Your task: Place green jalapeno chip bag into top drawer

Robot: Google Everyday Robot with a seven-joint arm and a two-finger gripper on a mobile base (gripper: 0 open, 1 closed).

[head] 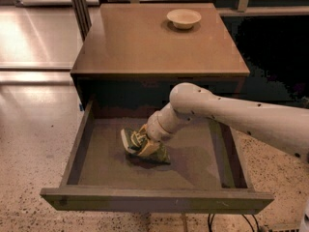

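Observation:
The green jalapeno chip bag (132,142) is inside the open top drawer (159,201), left of its middle, touching or just above the drawer's flat bottom. Its white and yellow end points left. My gripper (147,146) reaches down into the drawer from the right and is opening at the bag's right end. The white arm (231,115) crosses over the drawer's right side and hides part of its back right corner.
A shallow cream bowl (184,18) sits at the back right of the brown cabinet top (140,42). The drawer is pulled far out over the speckled floor (29,168). Cables (227,222) lie on the floor under its front right.

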